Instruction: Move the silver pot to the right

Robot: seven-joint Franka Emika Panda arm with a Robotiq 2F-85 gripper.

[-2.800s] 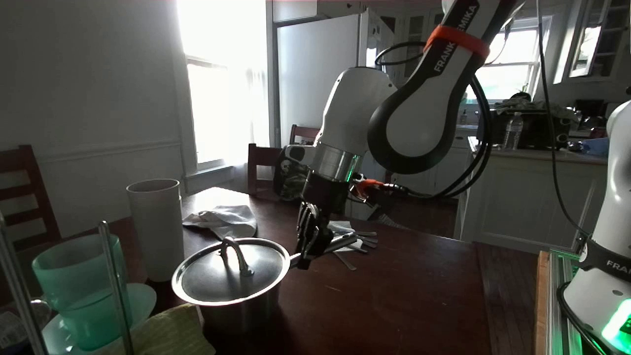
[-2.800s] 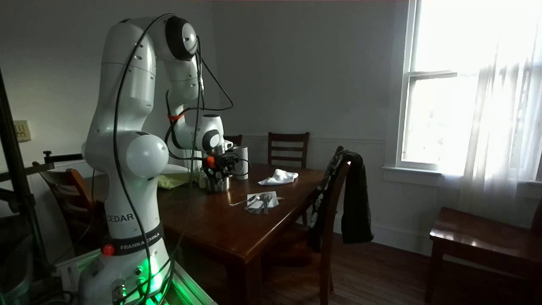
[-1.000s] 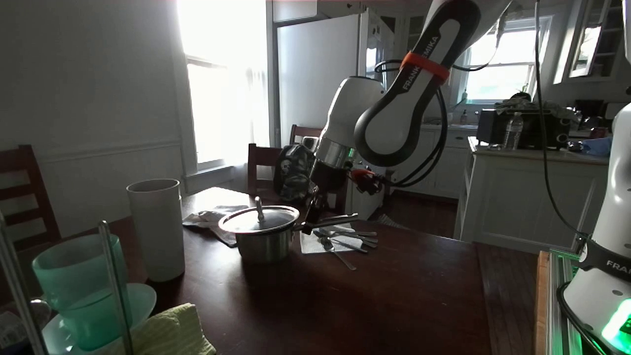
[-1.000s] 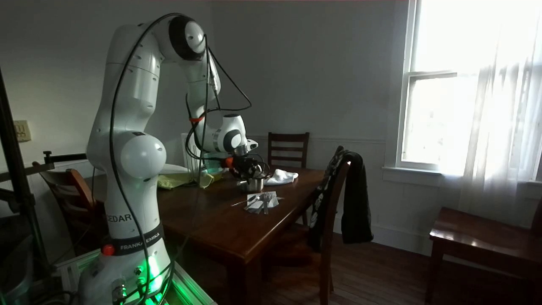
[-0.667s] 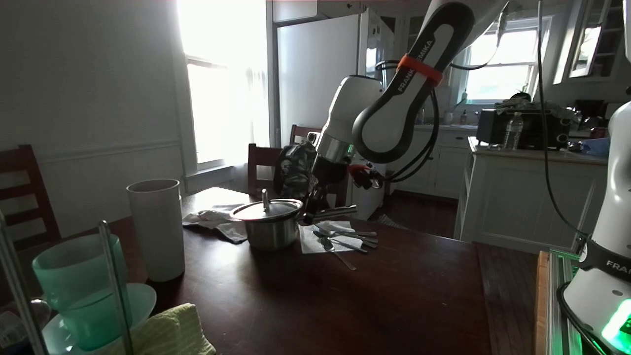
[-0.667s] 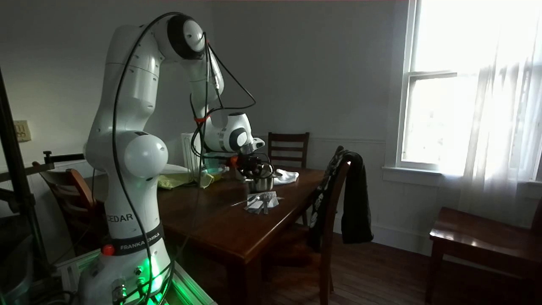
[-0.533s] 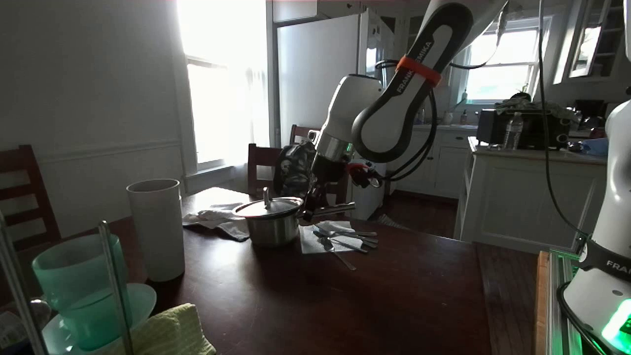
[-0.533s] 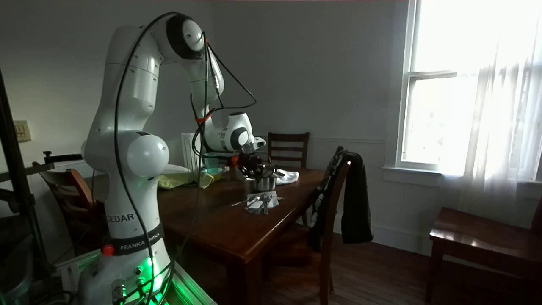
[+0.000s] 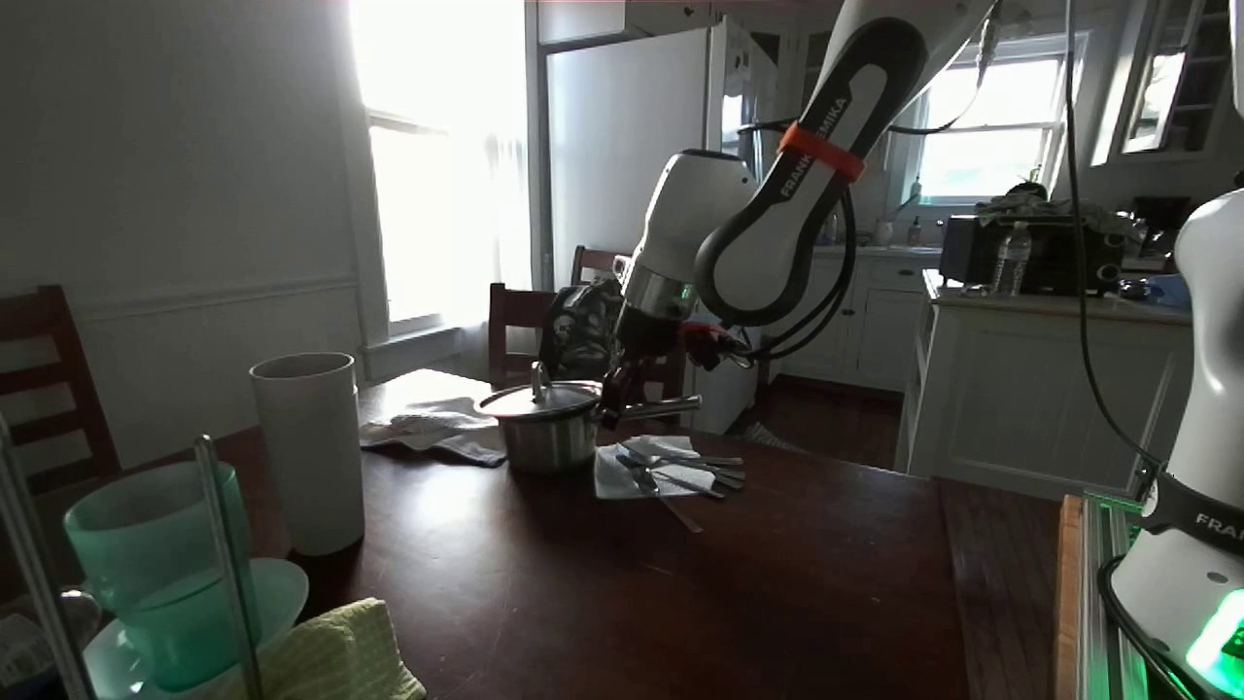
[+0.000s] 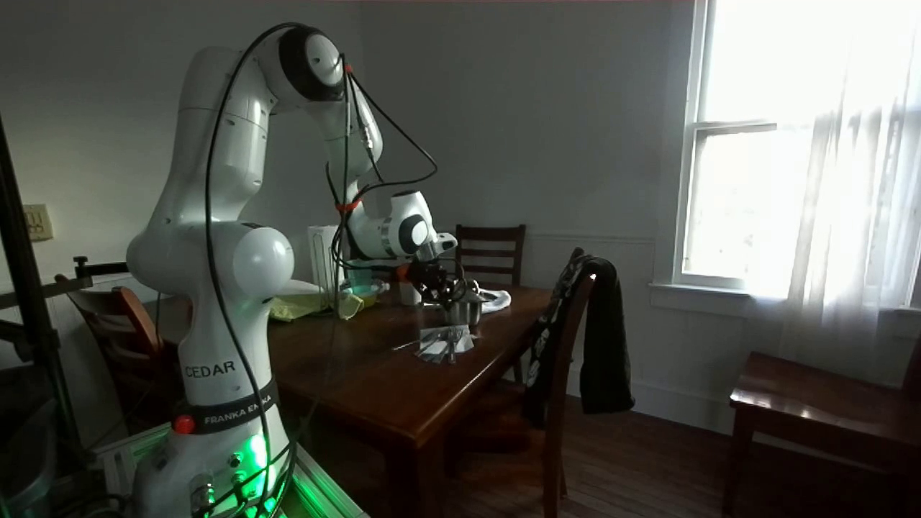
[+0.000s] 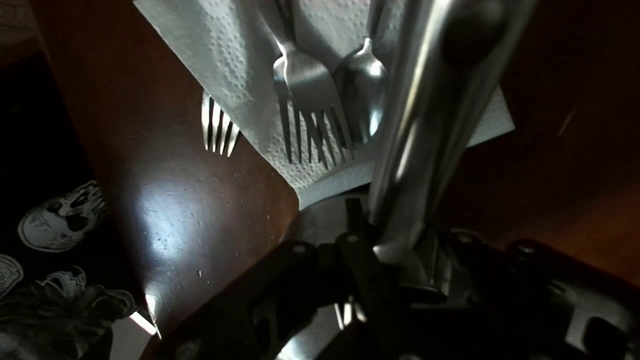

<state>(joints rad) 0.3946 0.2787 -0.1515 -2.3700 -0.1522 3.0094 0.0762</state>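
Observation:
The silver pot (image 9: 552, 444) with its lid stands upright on or just above the dark table; I cannot tell which. It also shows in an exterior view (image 10: 466, 312), partly behind the gripper. My gripper (image 9: 614, 413) is shut on the pot's long side handle (image 9: 664, 408), close to the pot's wall. In the wrist view the handle (image 11: 440, 100) runs up between the gripper's fingers (image 11: 395, 225). Part of the pot (image 11: 317, 219) shows below it, and the rest is hidden by the dark jaws.
A napkin (image 9: 617, 483) with several forks and spoons lies beside the pot, under the handle. A white cloth (image 9: 428, 428) lies at the pot's far side. A tall white container (image 9: 306, 457), green tubs (image 9: 155, 574) and a yellow-green cloth (image 9: 335, 651) stand or lie nearer.
The pot has travelled with my gripper away from the tubs and white container, to beside the napkin. Over the last half second it moved slightly farther, and the white cloth shifted a little.

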